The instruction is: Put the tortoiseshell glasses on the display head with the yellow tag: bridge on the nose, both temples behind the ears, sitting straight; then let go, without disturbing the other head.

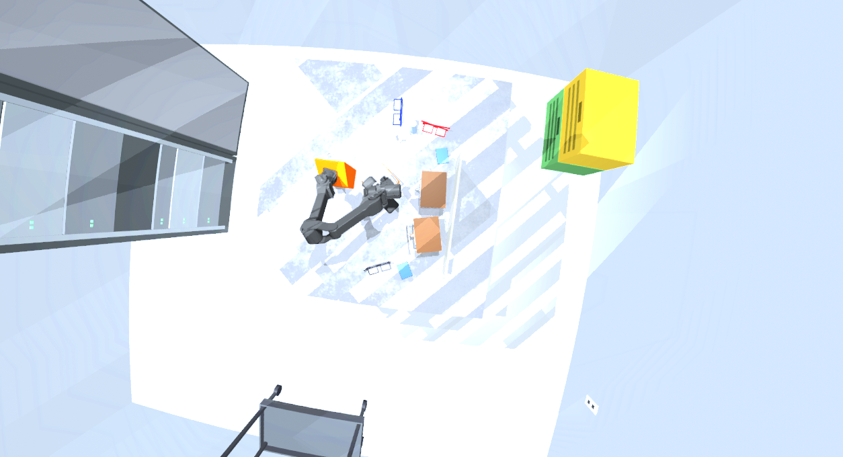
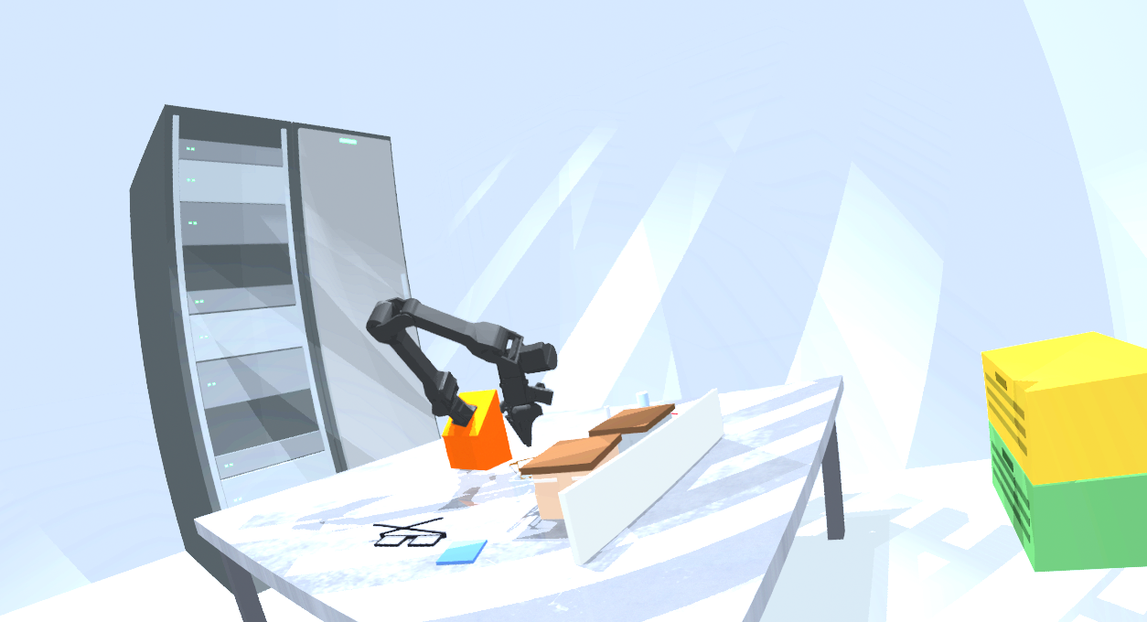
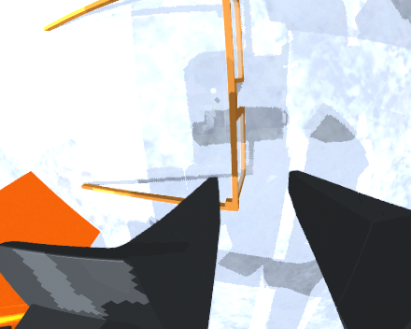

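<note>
The jaws [image 1: 390, 205] [image 2: 525, 434] stand partly spread, pinching nothing. One end of the amber tortoiseshell glasses [image 1: 393, 176] [image 2: 521, 462] [image 3: 233, 140] shows in the gap between them in the wrist view; the glasses are low over the table, off both heads, and I cannot tell whether they touch its surface.

One orange block [image 1: 347, 175] [image 2: 481, 447] sits at the arm's foot. Two heads [image 1: 433, 189] [image 2: 562, 498] with flat brown tops stand side by side before one long white panel [image 1: 454, 211] [image 2: 642, 477]; the yellow tag cannot be made out. Three other pairs lie around them: blue glasses [image 1: 401, 111], red glasses [image 1: 435, 128] and black glasses [image 1: 376, 269] [image 2: 412, 541]. Two blue squares [image 1: 404, 270] [image 2: 462, 552] lie flat.

The pale table [image 2: 321, 565] is streaked with light and shadow. Around it are two grey cabinets [image 1: 130, 70] [image 2: 353, 281], one yellow crate [image 1: 610, 117] [image 2: 1083, 425] on one green crate [image 1: 550, 132] [image 2: 1091, 525], and one dark-framed cart [image 1: 312, 411]. One socket plate [image 1: 591, 404] is on a pale blue wall.
</note>
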`<state>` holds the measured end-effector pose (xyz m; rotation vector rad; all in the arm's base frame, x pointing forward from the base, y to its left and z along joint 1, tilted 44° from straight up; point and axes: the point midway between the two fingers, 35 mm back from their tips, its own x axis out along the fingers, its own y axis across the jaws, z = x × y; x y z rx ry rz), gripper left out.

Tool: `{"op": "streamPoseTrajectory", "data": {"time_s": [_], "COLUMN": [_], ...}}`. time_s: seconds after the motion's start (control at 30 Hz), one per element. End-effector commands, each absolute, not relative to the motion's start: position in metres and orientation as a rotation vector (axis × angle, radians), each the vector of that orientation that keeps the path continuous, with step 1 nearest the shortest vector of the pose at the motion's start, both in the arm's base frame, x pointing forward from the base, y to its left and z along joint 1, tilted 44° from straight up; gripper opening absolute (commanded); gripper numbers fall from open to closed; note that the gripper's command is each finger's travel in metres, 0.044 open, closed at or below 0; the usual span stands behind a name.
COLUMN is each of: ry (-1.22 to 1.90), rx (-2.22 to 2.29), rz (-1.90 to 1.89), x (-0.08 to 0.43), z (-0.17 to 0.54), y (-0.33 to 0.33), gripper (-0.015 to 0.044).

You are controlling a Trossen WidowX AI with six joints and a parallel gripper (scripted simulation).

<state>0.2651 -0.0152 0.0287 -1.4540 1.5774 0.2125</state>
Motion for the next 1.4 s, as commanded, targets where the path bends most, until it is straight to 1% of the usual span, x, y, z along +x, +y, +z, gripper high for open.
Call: {"op": "streamPoseTrajectory", "data": {"time_s": [0.0,0.3,0.37,0.4,1.37], "ry": [1.578,1.58,1.58,1.58,1.58], "rx": [-1.458,-1.427,-1.427,-1.427,-1.426], "rz": [0.216,0.191,0.191,0.191,0.193], "x": [0.265,0.256,0.256,0.256,0.262], "z": [0.028,0.029,0.029,0.029,0.006], "y": [-0.015,-0.012,-0.012,-0.012,-0.033], "gripper": [0.02,0.02,0.0147,0.014,0.014]}}
